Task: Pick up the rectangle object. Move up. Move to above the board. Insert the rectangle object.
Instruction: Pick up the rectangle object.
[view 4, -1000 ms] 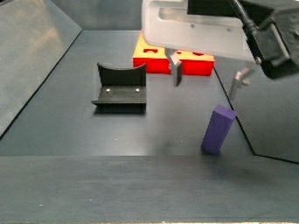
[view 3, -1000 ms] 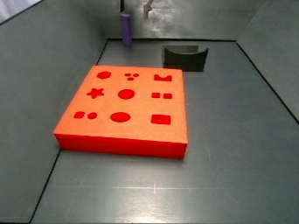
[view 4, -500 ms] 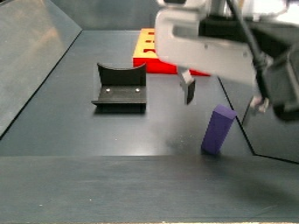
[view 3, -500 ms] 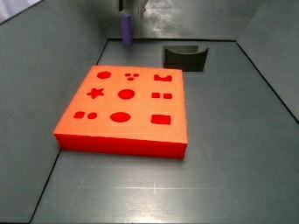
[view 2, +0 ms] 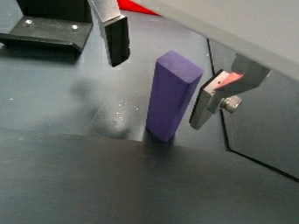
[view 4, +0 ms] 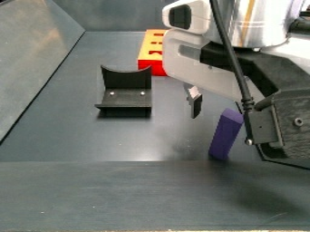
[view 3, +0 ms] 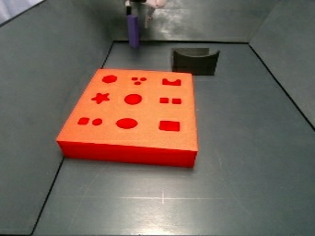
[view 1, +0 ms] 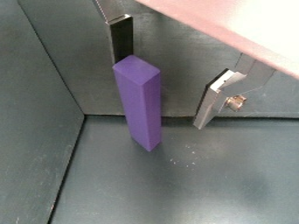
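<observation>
**Open gripper straddling the upright purple block at the far edge of the floor**

The rectangle object (view 1: pixel 139 101) is standing upright on the dark grey floor (view 3: pixel 246 184), close to the far wall in a side view (view 3: pixel 132 30) and near a side wall in the wrist views. The gripper (view 1: pixel 170 74) is still high, around the block's top, with its jaws wide apart: one finger (view 1: pixel 121 39) is hanging on one side of the block and the other on the opposite side, and a clear gap is showing between one dark pad and the purple faces in both wrist views, so nothing is being held.

The board (view 3: pixel 133 112) is lying flat toward the middle of the floor, well apart from the block, with its circle, star and rectangle cut-outs facing up. The dark grey arch-shaped block (view 3: pixel 196 60) is resting near the far edge, beside the board's far corner and apart from the purple block.
</observation>
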